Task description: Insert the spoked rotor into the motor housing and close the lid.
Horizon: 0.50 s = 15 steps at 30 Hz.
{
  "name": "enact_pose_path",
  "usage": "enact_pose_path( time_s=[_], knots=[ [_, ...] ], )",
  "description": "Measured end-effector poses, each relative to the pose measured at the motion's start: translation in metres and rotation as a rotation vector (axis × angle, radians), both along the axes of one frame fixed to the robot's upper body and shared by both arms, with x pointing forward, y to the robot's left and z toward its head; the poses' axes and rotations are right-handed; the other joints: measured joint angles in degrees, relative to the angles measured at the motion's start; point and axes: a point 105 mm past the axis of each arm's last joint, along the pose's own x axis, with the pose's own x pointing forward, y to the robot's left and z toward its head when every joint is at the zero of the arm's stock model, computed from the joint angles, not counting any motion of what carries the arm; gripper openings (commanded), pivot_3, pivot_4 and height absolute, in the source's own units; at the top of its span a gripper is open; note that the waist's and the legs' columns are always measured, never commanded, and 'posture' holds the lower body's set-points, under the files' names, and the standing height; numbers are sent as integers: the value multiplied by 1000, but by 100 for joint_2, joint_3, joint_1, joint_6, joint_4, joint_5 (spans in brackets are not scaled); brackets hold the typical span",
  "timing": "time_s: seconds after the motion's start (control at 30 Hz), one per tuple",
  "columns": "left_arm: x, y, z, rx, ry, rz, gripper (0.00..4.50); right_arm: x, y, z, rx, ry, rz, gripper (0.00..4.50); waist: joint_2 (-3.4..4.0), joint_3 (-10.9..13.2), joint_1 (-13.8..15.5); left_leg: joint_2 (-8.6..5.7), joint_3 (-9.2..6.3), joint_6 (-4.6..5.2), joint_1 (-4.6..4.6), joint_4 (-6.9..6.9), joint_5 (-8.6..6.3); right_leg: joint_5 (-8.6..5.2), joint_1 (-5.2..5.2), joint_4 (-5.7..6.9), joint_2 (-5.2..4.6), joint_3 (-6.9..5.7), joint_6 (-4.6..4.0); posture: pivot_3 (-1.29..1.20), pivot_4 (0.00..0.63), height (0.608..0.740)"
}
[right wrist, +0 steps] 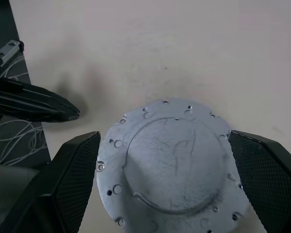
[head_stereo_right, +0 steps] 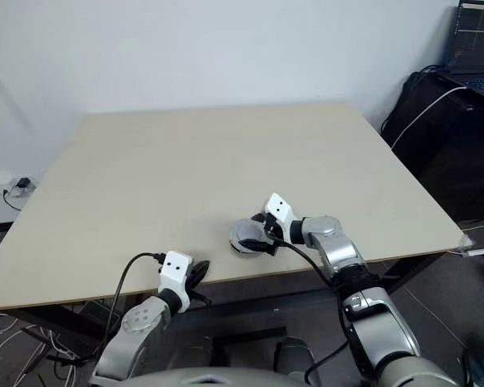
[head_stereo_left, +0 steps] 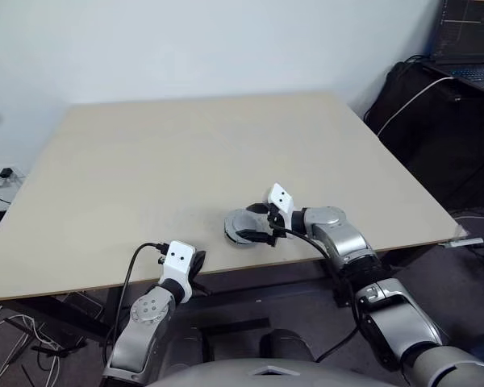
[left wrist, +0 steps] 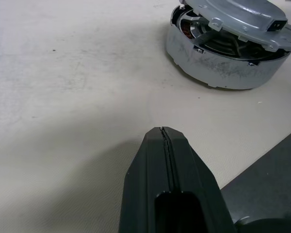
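lid [right wrist: 172, 167]: silver disc resting on motor housing [left wrist: 218, 58], slightly tilted, copper windings visible in the gap under it
housing spot: near front edge of the bench [head_stereo_left: 185, 161]
right claw [right wrist: 165, 179]: wide open, fingers either side of lid, not gripping
left claw [left wrist: 164, 141]: fully closed, empty, at bench edge, apart from housing
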Motion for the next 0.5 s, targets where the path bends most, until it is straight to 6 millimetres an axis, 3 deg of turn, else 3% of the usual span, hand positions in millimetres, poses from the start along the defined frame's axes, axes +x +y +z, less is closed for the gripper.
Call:
enact_pose_path(
  time_s=[0.5],
  knots=[
    [1, 2, 7, 6, -14, 22, 0, 5, 2, -14, -35, 36, 11, 4485, 2, -1, 4, 0, 3, 0, 0, 2, 0, 1, 0, 2, 1, 1, 0, 0, 0, 740]
  ],
)
